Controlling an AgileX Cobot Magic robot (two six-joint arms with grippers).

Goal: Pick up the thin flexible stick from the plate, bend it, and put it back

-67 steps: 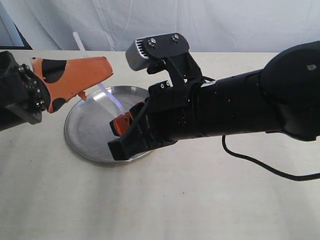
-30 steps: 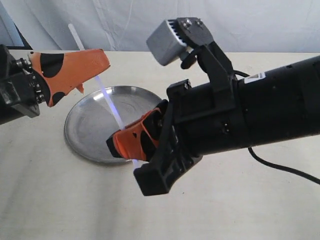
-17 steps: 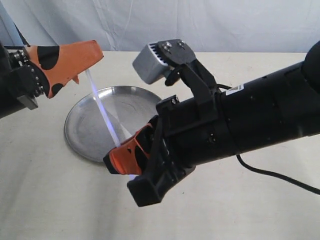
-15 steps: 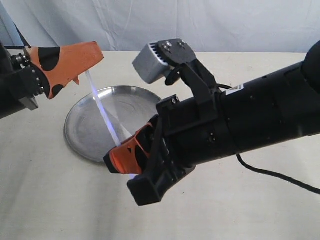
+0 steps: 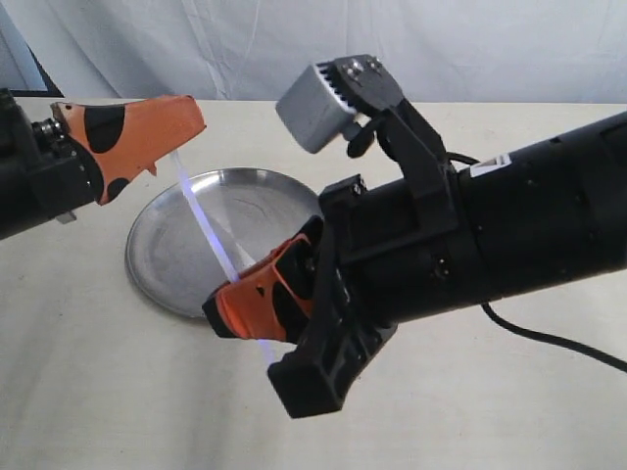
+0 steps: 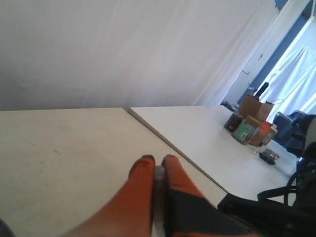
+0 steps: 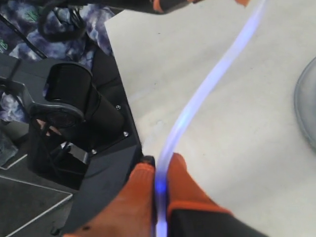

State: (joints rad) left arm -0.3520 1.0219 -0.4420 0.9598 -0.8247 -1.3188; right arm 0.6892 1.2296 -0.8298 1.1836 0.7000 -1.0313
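A pale beige tabletop [image 5: 98,392] stands before a white cloth backdrop [image 5: 441,49]. The thin translucent whitish plastic stick [image 5: 206,220] is off the round shiny silver metal plate [image 5: 147,264], held in the air above it and glinting bluish. It slants across the plate from the far left side down to the near rim, gripped at both ends.

The orange left claw [image 5: 186,122] is closed on the upper end, raised above the plate's far left edge. In the left wrist view the strip [image 6: 159,180] shows pinched between the two fingertips of that claw [image 6: 157,163].

The orange right claw [image 5: 220,308] is closed on the lower end, over the plate's near rim, and a short tip of the stick pokes out below it, past the rim. The right wrist view shows the stick [image 7: 197,94] leaving that claw [image 7: 160,165] in a gentle curve, with the plate's rim [image 7: 308,98] off to one side.
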